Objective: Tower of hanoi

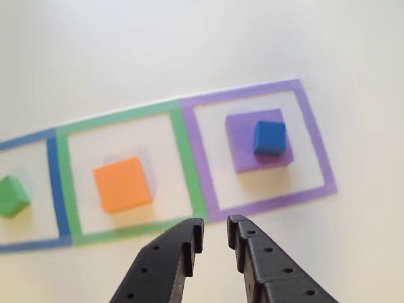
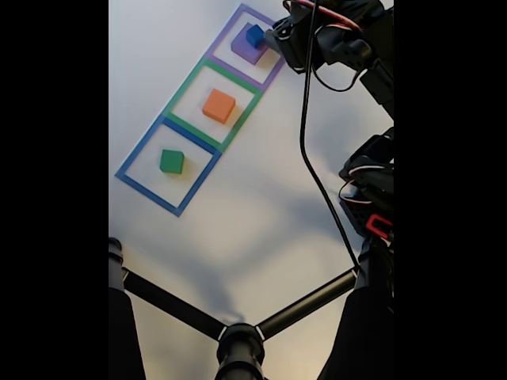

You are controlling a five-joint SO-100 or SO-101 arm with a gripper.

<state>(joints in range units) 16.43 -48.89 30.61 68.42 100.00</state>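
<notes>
White desk (image 1: 126,50): matte, three tape squares (purple, green, blue)
Blue cube (image 1: 269,137): on purple block (image 1: 243,136)
Pincer (image 1: 214,243): slightly open, holding nothing

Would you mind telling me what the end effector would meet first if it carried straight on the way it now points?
Probably the tape border shared by the green and purple outlines. The end effector is open, aimed between the orange block and the purple block; depth is uncertain.

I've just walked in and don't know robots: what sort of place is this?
Probably a hobby or lab bench for robot practice: a plain white table marked with taped squares, small coloured blocks such as the orange block, and a black arm whose end effector hangs above them.
</notes>
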